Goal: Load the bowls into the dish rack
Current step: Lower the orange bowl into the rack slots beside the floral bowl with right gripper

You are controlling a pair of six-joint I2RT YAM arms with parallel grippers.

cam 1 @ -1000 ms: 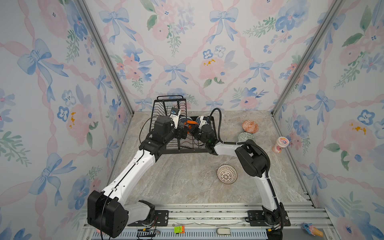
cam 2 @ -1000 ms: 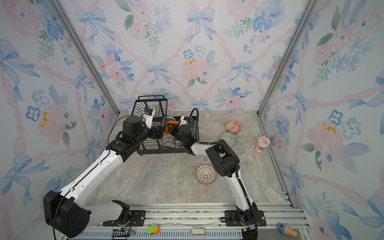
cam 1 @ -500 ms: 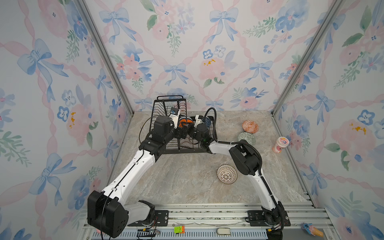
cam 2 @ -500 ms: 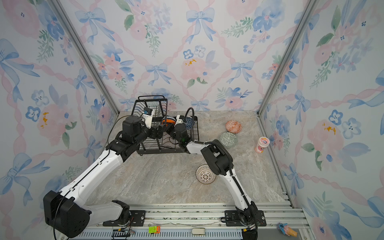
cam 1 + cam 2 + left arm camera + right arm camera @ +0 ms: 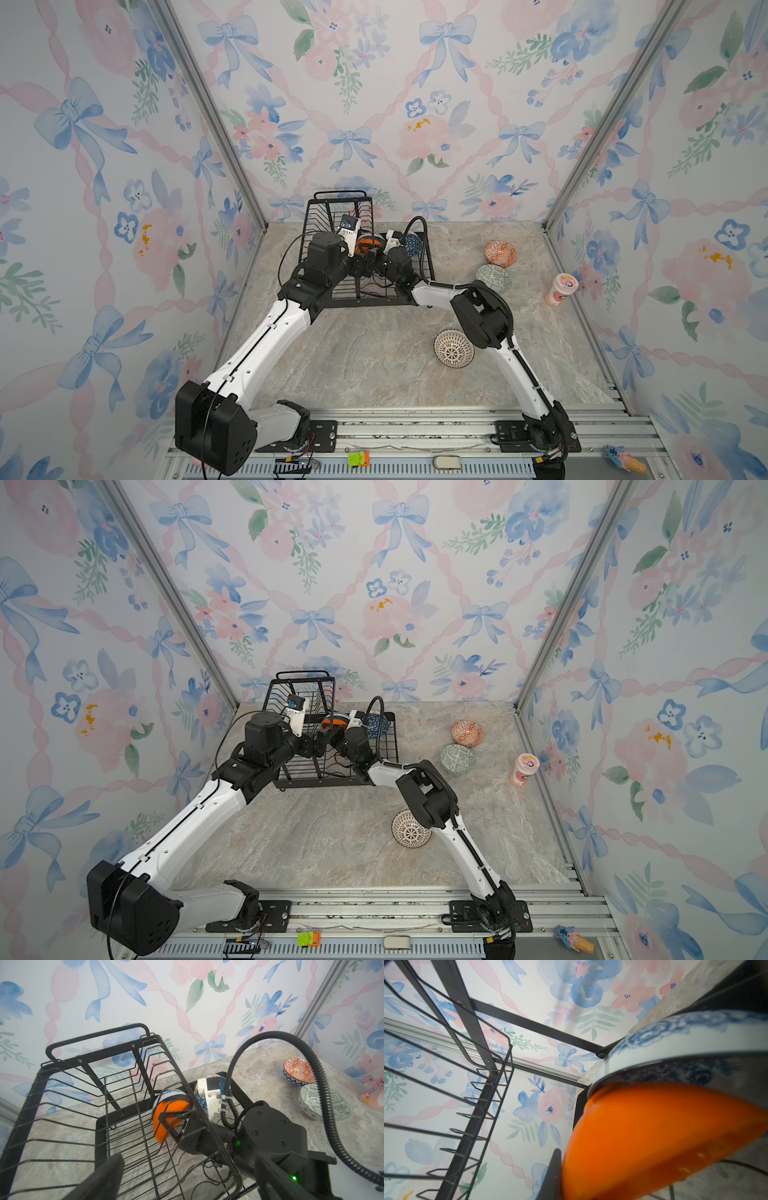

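Dish rack [image 5: 338, 193] stood far, left of centre on table [image 5: 374, 365]. Right gripper [image 5: 173, 1120], jaws pressed together, pinched rim of orange bowl [image 5: 166, 1113]. That bowl was tilted on edge in rack's base tray, against floral bowl [image 5: 172, 1094] behind it. Blue geometric bowl [image 5: 412, 245] sat in same tray, just right. Left gripper [image 5: 189, 1159] hung over rack's near edge, fingers spread wide, holding nothing. On table right of rack: orange-white bowl [image 5: 500, 253] far, pale green bowl [image 5: 493, 278] just nearer, radial-line bowl [image 5: 453, 348] near, beside right arm. Pink cup [image 5: 561, 289] by right wall.
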